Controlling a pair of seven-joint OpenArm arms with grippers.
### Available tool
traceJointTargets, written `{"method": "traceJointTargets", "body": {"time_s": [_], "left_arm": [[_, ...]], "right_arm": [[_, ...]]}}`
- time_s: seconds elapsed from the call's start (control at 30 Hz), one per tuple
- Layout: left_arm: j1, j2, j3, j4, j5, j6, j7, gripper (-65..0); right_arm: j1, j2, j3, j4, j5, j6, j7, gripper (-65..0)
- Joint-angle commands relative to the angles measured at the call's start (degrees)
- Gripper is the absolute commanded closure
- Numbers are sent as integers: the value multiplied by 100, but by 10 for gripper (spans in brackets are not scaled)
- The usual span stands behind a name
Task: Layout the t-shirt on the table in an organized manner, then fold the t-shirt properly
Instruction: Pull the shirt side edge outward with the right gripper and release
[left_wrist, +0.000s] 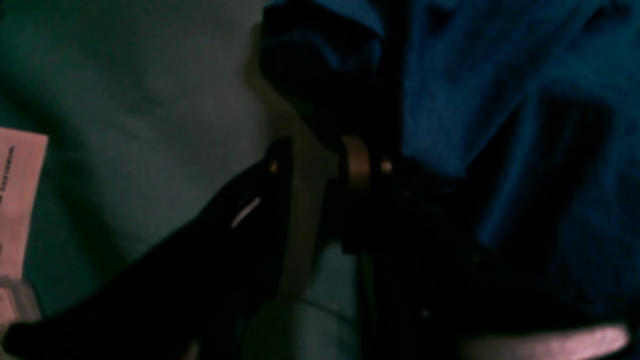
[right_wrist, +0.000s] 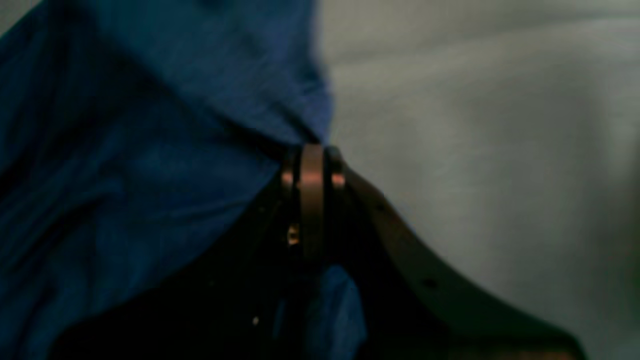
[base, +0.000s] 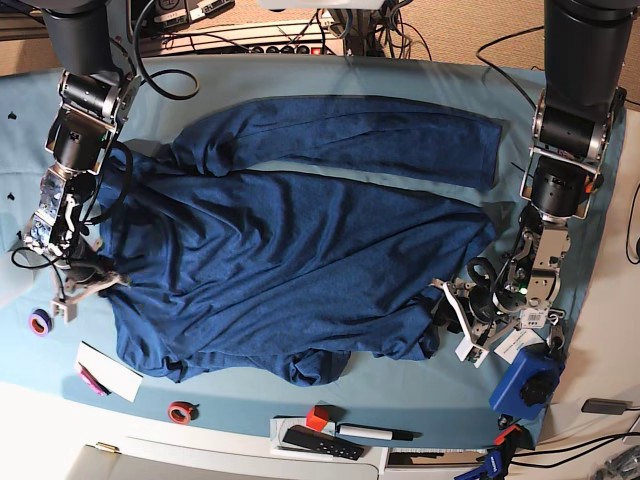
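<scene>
The t-shirt (base: 300, 260) is spread wrinkled across the middle of the table (base: 300, 75), one long sleeve laid along its far side. Its edge on the base view's left is clamped between the closed jaws of the right gripper (right_wrist: 312, 150). At the opposite corner the left gripper (left_wrist: 320, 160) is seen with its jaws apart, dark blue fabric bunched beside them.

- The table (base: 330, 75) is draped in light teal cloth, white along its near edge.
- The t-shirt (base: 300, 250), dark navy, lies spread across its middle, one long sleeve stretched along the far side.
- Near the front edge lie a purple tape ring (base: 39, 322), a red ring (base: 180, 411), a white card (base: 110, 372), a small red block (base: 318, 417) and a black pen (base: 375, 433).
</scene>
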Motion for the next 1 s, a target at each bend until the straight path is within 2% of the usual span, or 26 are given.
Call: {"method": "traceJointTargets", "body": {"time_s": [0.0,0.17,0.23,0.33,0.37,0.47,0.5,0.53,0.67,0.83,0.97], "left_arm": [[-190,-46,-35,90,-61,-22,-142,-172],[-190,-46,-35,90,-63,-22,-142,-173],[-190,-46,-35,90,-63,-22,-142,-172],[-190,-46,-33,90,-61,-22,-142,-173],[-192,-48,-33,90,-59,-22,-142,-173],[-192,-48,-33,90,-59,-22,-142,-231],[-192,-48,-35,90,-59,-20,-142,-258],[-190,-46,-35,90,-61,-20,-142,-275],[-192,-48,-35,90,-61,46,-149,-279],[-192,-74,-127,190,-59,463,-142,-279],[-192,-79,-527,404,-83,431,-48,-279]], "right_arm": [[203,118,22,103,-103,-127,278,0],[369,120,15,103,-892,-608,669,0],[422,122,15,103,-905,-730,815,0],[466,120,15,103,-905,-713,944,0],[466,120,15,103,-903,-708,955,-23],[463,120,15,103,-905,-697,907,-231],[463,120,15,103,-903,-697,896,-286],[463,120,15,103,-905,-699,885,-312],[461,225,15,103,-905,-704,874,-313],[459,448,20,103,-883,-695,579,-313],[457,538,20,105,-748,-621,219,-313]]}}
